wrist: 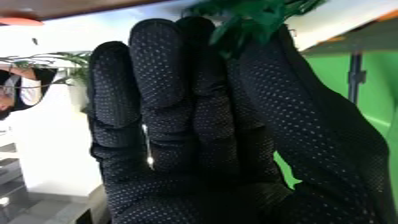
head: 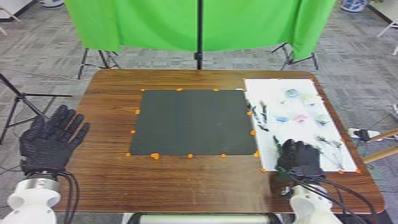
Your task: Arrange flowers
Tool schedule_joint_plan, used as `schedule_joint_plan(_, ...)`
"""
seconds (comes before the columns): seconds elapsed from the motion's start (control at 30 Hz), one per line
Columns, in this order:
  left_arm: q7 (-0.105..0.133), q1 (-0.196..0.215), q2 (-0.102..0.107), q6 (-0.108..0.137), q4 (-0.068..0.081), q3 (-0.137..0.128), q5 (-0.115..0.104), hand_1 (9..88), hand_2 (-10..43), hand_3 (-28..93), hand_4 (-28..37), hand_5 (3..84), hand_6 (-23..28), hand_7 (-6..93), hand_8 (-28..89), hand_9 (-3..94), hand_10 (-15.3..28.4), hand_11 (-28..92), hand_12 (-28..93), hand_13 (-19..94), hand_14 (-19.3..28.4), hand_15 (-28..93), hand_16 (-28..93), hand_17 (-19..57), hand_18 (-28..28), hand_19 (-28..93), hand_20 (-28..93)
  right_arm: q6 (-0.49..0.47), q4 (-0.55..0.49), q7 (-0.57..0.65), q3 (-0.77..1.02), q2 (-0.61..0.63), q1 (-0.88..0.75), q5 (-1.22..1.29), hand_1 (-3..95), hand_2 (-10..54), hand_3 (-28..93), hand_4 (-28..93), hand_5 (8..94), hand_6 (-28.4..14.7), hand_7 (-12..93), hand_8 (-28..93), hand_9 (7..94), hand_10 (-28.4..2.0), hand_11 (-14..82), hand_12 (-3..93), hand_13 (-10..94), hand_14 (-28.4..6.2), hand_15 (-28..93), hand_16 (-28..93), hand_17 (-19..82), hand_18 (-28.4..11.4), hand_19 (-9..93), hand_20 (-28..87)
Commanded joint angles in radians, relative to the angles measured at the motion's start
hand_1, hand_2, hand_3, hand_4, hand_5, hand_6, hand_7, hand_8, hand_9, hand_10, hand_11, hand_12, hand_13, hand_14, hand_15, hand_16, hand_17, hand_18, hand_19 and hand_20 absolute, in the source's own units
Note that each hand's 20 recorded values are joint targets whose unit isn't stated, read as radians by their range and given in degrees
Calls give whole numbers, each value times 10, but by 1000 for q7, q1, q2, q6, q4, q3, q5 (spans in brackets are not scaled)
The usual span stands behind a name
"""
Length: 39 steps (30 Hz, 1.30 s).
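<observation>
Right hand (head: 300,159), fingers nearly straight, has green leaves (wrist: 242,31) by its thumb tip, grip impossible to tell; left hand (head: 49,147) spreads open at the table's (head: 102,187) edge.

the mat (head: 191,122) lies at the middle of the table (head: 195,185). right of it, the sheet (head: 265,88) stretches from far to near along the table's right side. on the sheet, one flower (head: 292,93) lies at the far end; midway, a left flower (head: 282,119) sits just beside a right flower (head: 300,118). behind the table hangs the curtain (head: 151,25).
</observation>
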Motion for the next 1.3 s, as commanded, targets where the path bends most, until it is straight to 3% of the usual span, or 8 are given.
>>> schedule_joint_plan(0.03,3,15,-7,1,-1,0,-5,280,180,766,-283,521,82,184,-101,438,153,228,112,336,165,455,-85,-51,163,413,144,157,89,13,-36,16,-35,52,629,-95,761,-283,767,6,468,126,909,-88,107,429,814,-32,360,485,367,-235,773,276)
schedule_joint_plan(0.47,10,18,-4,-4,-1,4,-8,280,178,761,-283,521,81,185,-102,440,154,227,111,337,165,458,-86,-50,162,413,144,355,-33,47,-130,58,111,230,625,-95,791,-282,786,5,452,147,924,-90,107,447,831,-32,347,530,374,-236,766,289)
schedule_joint_plan(0.7,6,16,7,-3,0,6,-8,279,178,761,-283,521,82,183,-101,440,154,227,112,337,164,457,-86,-50,162,413,144,379,-45,3,-228,6,226,287,622,-95,798,-280,784,7,455,153,923,-90,109,453,829,-33,351,540,372,-237,774,289)
schedule_joint_plan(0.97,13,0,13,2,9,21,-10,279,177,760,-283,521,82,182,-101,439,154,227,113,336,165,457,-86,-49,162,412,143,297,72,-46,-345,-128,396,393,612,-95,810,-266,784,7,457,158,923,-92,113,456,827,-36,372,544,372,-246,784,288)
schedule_joint_plan(1.03,10,-19,19,1,19,31,-9,279,177,759,-283,520,81,183,-101,439,154,227,113,336,165,457,-86,-49,162,412,143,275,108,-28,-376,-158,442,405,606,-95,816,-258,784,7,459,160,924,-94,118,457,824,-38,383,543,371,-252,788,292)
schedule_joint_plan(1.3,22,-26,41,8,16,37,-8,279,177,758,-283,520,81,182,-101,439,154,226,113,336,165,456,-86,-49,162,411,144,255,303,-65,-466,-316,549,333,599,-95,832,-248,791,-3,452,165,926,-100,131,457,813,-48,429,524,373,-268,808,293)
